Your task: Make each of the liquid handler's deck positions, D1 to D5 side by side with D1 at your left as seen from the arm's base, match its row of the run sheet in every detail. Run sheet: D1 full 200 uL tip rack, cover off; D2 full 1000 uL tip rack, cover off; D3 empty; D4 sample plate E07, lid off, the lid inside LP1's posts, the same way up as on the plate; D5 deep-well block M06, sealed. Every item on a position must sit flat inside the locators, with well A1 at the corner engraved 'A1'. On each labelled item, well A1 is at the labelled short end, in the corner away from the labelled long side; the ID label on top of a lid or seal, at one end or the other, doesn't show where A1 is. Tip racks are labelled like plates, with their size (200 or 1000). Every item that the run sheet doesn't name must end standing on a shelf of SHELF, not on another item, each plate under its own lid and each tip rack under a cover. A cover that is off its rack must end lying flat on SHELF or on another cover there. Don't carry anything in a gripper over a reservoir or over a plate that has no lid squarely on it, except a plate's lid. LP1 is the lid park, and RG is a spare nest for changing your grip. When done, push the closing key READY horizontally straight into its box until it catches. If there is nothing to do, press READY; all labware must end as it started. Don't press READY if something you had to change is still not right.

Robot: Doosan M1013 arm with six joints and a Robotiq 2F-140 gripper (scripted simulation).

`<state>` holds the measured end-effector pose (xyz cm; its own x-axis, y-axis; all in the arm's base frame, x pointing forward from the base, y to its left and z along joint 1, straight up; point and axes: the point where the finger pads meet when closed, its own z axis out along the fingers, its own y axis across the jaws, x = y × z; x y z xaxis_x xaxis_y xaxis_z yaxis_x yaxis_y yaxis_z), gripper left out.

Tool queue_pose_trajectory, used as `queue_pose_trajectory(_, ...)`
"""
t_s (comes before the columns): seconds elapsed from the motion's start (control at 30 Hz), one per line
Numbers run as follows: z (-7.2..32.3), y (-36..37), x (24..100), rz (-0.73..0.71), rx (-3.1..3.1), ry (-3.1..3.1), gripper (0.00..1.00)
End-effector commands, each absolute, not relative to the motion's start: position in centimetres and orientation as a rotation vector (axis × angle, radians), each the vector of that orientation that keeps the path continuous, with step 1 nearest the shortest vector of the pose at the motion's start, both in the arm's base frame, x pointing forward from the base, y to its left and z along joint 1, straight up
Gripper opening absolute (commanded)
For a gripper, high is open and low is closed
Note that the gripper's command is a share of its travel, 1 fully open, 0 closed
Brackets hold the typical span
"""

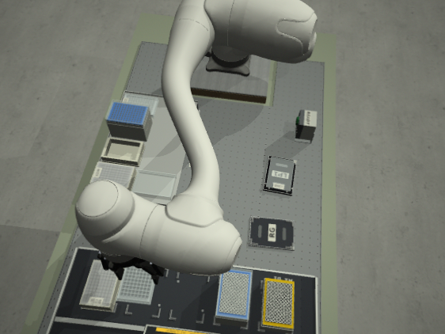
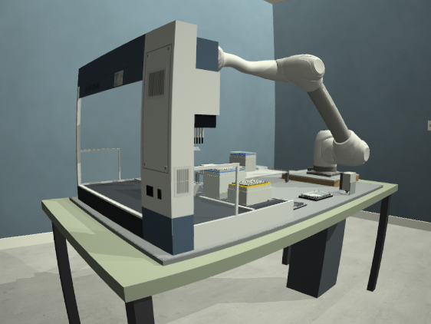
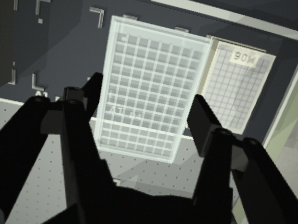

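My gripper [image 3: 146, 97] [image 1: 131, 271] is shut on a clear well plate [image 3: 150, 100] [image 1: 135, 286], gripped across its short width. It holds the plate above the deck's near edge by D4, slightly skewed to the locators. Its label cannot be read. The sealed deep-well block M06 [image 1: 99, 288] [image 3: 239, 90] sits beside it on D5. A blue-framed tip rack [image 1: 233, 294] [image 2: 220, 180] and a yellow-framed tip rack [image 1: 278, 302] [image 2: 249, 190] stand uncovered on D2 and D1. D3 between them is bare. In the exterior view the handler's column hides my gripper.
SHELF holds a blue-topped tip rack [image 1: 128, 116], an open reservoir [image 1: 122, 151], a lidded plate [image 1: 112, 174] and clear covers [image 1: 154, 184]. LP1 [image 1: 279, 175] [image 2: 315, 195], RG [image 1: 271, 233] and the READY box [image 1: 306, 124] [image 2: 348, 181] stand on the perforated table.
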<state>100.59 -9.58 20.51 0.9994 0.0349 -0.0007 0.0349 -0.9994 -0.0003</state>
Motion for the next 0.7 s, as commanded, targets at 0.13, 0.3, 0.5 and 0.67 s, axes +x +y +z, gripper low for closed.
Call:
queue_pose_trajectory(0.13, 21.8, -9.6, 100.6, -0.002, -3.141, -0.055, 0.10)
queue_pose_trajectory(0.3, 22.6, -9.6, 100.6, -0.002, -3.141, -0.055, 0.10)
queue_pose_trajectory(0.5, 23.3, -9.6, 100.6, -0.002, -3.141, -0.055, 0.10)
queue_pose_trajectory(0.67, 24.1, -9.6, 100.6, -0.002, -3.141, -0.055, 0.10)
